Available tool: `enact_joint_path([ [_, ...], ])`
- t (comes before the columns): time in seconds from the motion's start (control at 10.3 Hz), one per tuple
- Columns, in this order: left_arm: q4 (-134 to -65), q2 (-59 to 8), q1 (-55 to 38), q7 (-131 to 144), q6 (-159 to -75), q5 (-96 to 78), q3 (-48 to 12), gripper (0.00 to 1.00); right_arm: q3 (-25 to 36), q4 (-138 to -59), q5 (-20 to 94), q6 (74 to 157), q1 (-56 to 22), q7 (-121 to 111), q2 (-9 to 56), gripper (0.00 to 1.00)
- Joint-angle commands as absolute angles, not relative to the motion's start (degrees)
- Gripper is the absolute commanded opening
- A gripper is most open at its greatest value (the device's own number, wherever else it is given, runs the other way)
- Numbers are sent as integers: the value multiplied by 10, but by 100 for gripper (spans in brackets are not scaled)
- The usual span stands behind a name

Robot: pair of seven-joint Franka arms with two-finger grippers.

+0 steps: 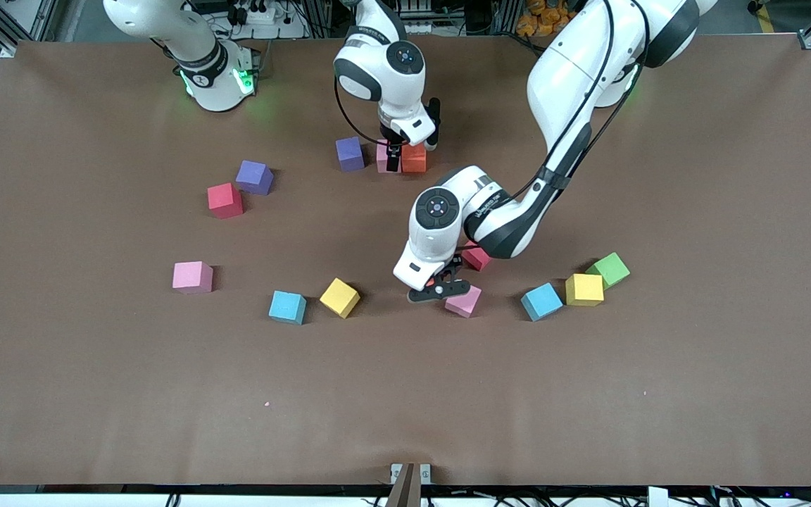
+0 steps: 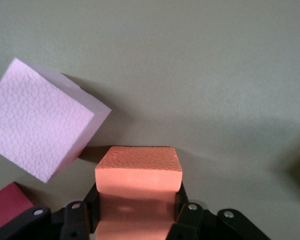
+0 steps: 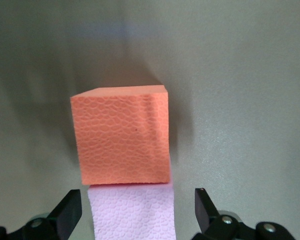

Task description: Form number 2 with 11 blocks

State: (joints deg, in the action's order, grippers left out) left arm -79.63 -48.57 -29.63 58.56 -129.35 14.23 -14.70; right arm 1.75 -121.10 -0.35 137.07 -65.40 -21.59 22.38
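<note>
Near the robots' bases, a purple cube, a pink cube and an orange cube stand in a row. My right gripper is open and straddles that pink cube, which touches the orange cube. My left gripper is closing on a second orange cube, low over the table beside a tilted pink cube and a crimson cube. That pink cube and the crimson cube also show in the left wrist view.
Loose cubes lie around: purple, crimson, pink, light blue and yellow toward the right arm's end; light blue, yellow and green toward the left arm's end.
</note>
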Motion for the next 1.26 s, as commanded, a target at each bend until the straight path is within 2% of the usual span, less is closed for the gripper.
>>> enact_joint_path([
  [0.0, -804, -435, -287, 596, -1233, 149, -146, 21, 22, -1216, -9, 1321, -661, -202, 177, 100],
  [0.19, -828, -395, -268, 596, -1211, 135, -156, 20, 25, -1216, -4, 1276, -654, -200, 147, 100],
  [0.39, -881, -335, -245, 593, -1184, 95, -157, 20, 25, -1216, -4, 1243, -643, -136, 128, 100],
  [0.77, -999, -258, -249, 672, -1179, 63, -169, 17, 25, -1250, 6, 1255, -609, 9, 120, 100],
  [0.97, -1029, -243, -247, 786, -1179, 64, -193, 15, 25, -1286, 56, 1267, -588, 50, 92, 100],
  [1.16, -1062, -221, -243, 850, -1180, 63, -217, 15, 25, -1298, 59, 1273, -597, 163, 88, 100],
])
